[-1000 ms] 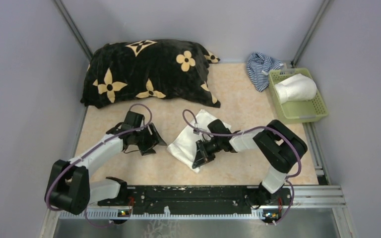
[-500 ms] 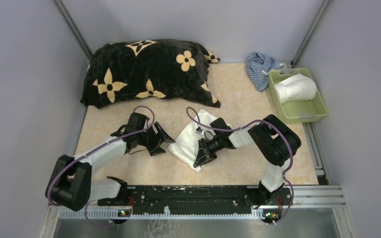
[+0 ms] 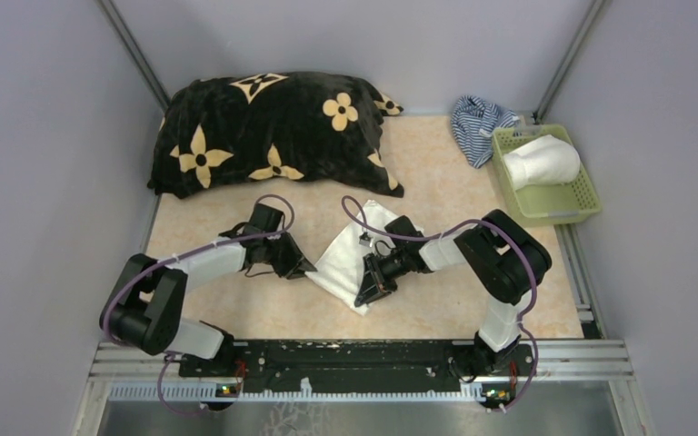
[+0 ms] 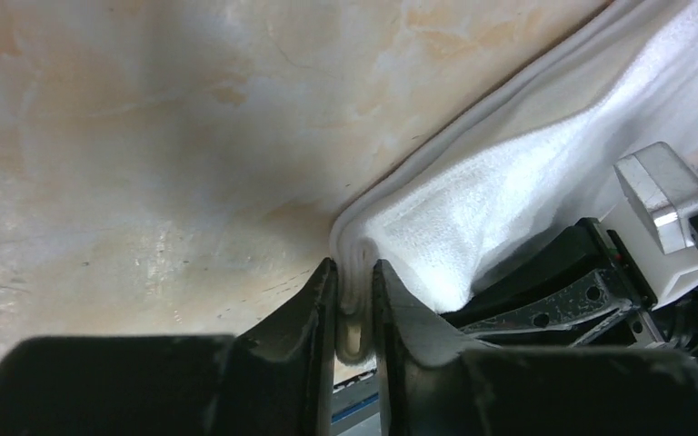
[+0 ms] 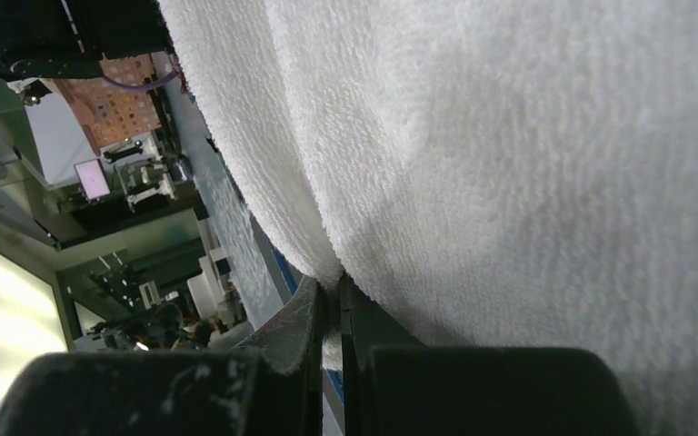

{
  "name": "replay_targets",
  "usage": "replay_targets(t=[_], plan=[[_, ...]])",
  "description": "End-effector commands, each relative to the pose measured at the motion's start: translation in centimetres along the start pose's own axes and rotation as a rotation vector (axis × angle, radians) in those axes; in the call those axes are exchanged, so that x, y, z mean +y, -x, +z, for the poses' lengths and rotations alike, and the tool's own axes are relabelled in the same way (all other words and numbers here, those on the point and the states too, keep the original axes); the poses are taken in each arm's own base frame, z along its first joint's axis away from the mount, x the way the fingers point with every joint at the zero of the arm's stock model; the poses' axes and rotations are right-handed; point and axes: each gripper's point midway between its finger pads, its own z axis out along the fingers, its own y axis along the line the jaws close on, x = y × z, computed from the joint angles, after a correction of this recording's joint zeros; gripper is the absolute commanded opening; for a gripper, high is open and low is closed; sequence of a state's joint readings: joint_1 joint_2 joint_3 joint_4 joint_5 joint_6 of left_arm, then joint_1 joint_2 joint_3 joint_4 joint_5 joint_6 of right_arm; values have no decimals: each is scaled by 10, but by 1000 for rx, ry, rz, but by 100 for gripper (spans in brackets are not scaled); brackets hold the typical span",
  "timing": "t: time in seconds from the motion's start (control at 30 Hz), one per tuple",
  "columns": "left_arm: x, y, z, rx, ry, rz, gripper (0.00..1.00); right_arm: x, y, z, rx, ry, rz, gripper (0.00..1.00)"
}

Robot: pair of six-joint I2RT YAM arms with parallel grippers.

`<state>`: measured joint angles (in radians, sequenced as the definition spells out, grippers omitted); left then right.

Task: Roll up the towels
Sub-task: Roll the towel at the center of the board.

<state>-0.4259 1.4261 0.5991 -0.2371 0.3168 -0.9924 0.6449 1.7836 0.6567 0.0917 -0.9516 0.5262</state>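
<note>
A folded white towel (image 3: pixel 341 259) lies on the tan table between my two arms. My left gripper (image 3: pixel 306 270) is shut on the towel's left corner, and the left wrist view shows the thick hem (image 4: pixel 354 304) pinched between the jaws (image 4: pixel 353 272). My right gripper (image 3: pixel 363 292) is shut on the towel's near edge, and the right wrist view is filled with terry cloth (image 5: pixel 509 154) clamped at the fingertips (image 5: pixel 330 289). A second white towel (image 3: pixel 542 161), rolled, lies in the green basket (image 3: pixel 556 204) at the far right.
A black pillow with tan flowers (image 3: pixel 268 132) lies along the back. A blue-and-white striped garment (image 3: pixel 475 125) is bunched at the back right beside the basket. Grey walls close in left, right and behind. A black rail (image 3: pixel 354 354) runs along the near edge.
My left gripper has moved right to the towel's left corner and closed on it. My right gripper stays shut on the near edge; its forearm shifted slightly.
</note>
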Motion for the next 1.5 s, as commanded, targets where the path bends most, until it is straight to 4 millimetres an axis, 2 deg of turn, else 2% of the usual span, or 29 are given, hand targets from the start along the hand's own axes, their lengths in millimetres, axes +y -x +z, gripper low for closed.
replay_targets(t=[0.0, 0.07, 0.13, 0.27, 0.47, 0.57, 0.67, 0.77, 1.13, 1.33, 1.47], plan=[[-2, 20, -5, -77, 46, 60, 35, -6, 10, -1, -28, -37, -1, 0], [-2, 23, -11, -95, 52, 83, 52, -6, 11, -2, -31, -32, 11, 0], [-1, 25, -19, -111, 60, 113, 61, -6, 12, -3, -32, -25, 23, 0], [10, 19, -34, -121, 85, 153, 71, -5, 14, -3, -30, -14, 38, 0], [19, -2, -55, -101, 33, 237, 76, -5, 16, -2, -30, 6, 56, 0], [17, -16, -58, -64, -31, 252, 77, -7, 16, -1, -25, 10, 62, 0], [11, -31, -50, -3, -126, 248, 78, -8, 16, -1, -23, 10, 67, 0], [12, -35, -42, 30, -141, 245, 77, -8, 16, -1, -23, 8, 71, 0], [-19, -29, -17, 49, -254, 230, 73, -10, 15, -2, -15, -7, 77, 0], [-32, -21, -9, 38, -263, 186, 65, -10, 19, -5, -23, -41, 54, 0], [-30, -16, -2, 28, -218, 143, 56, -11, 20, -7, -32, -64, 37, 2]])
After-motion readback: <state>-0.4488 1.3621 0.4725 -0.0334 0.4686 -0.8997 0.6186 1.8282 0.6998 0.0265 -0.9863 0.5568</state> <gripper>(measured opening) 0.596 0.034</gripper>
